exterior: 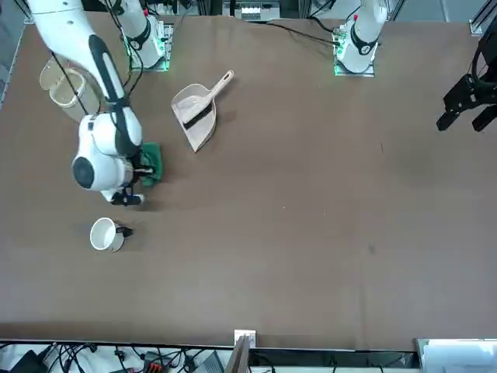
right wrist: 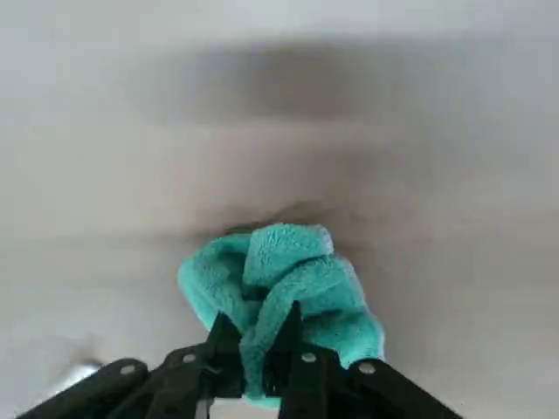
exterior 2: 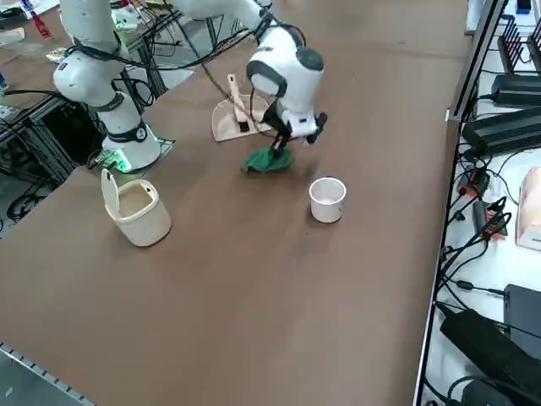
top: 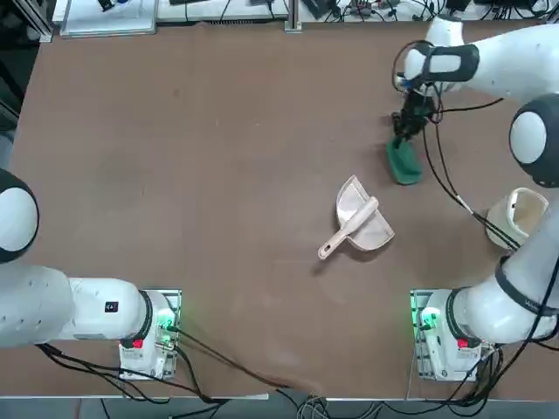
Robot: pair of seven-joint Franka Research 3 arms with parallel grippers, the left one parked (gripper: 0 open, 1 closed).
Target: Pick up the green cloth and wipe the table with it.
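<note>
The green cloth [right wrist: 279, 292] lies bunched on the table [top: 192, 175], pinched from above between the fingers of the right gripper [right wrist: 255, 353], which are pressed together on a fold of it. Most of the cloth trails on the tabletop below the fingertips. A beige dustpan [top: 360, 223] sits near it, and a white cup [exterior 2: 327, 200] stands close by.
</note>
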